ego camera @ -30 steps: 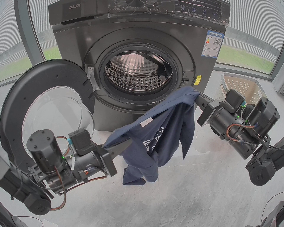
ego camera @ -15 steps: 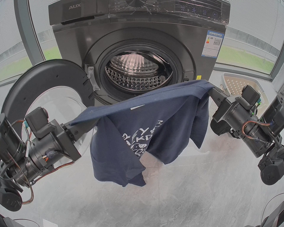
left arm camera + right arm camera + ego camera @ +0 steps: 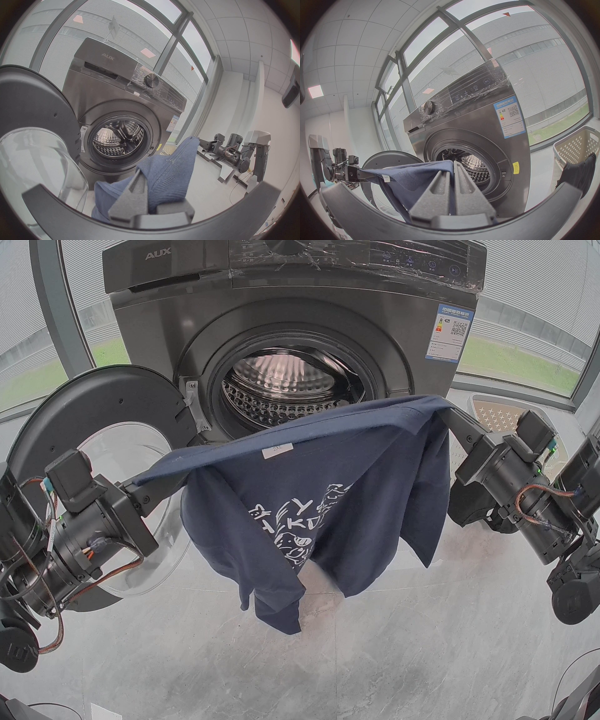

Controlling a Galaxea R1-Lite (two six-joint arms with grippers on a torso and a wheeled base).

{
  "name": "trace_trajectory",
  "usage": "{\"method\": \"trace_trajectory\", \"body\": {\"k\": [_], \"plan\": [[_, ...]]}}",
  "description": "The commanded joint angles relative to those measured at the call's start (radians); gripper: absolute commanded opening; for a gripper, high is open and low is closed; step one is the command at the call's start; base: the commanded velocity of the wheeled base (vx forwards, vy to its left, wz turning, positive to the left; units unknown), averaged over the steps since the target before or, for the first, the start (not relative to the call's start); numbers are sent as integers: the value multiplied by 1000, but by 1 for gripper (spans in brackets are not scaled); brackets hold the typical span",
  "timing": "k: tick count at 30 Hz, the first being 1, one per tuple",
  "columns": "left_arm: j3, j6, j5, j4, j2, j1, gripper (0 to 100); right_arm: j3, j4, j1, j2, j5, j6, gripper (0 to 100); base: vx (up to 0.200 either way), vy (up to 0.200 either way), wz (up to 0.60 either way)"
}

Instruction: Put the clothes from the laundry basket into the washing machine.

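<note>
A navy T-shirt with white print hangs spread in the air just in front of the washing machine, level with the lower rim of its open drum. My left gripper is shut on the shirt's left end, out in front of the open door. My right gripper is shut on the right end, beside the laundry basket. In the left wrist view the shirt bunches between the fingers. In the right wrist view the shirt stretches away from the closed fingers.
The round machine door is swung fully open to the left, close behind my left arm. The beige basket stands on the floor right of the machine with a dark garment over its edge. Grey tiled floor lies open below the shirt.
Both arms have moved apart, the left far to the left and the right outward and up. The shirt has gone from a bunched drape to a wide spread, held higher.
</note>
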Motion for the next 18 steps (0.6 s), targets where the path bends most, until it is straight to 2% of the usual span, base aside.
{"method": "trace_trajectory", "body": {"k": [1,4,9,12,15,18], "plan": [[-18,13,8,9,66,8,0,24,-3,-24,0,7,0,0,0,0,0],[-29,22,37,-5,98,9,0,64,-4,-41,6,16,0,0,0,0,0],[-61,24,51,-28,63,9,0,118,-3,-36,6,33,-4,0,0,0,0],[-90,24,71,-28,35,6,0,113,-3,-30,4,33,-17,0,0,0,0],[-83,24,68,-28,35,-2,0,104,-3,-28,4,34,-20,0,0,0,0],[-70,24,66,-29,46,-29,0,136,-3,-27,11,36,-18,0,0,0,0]]}}
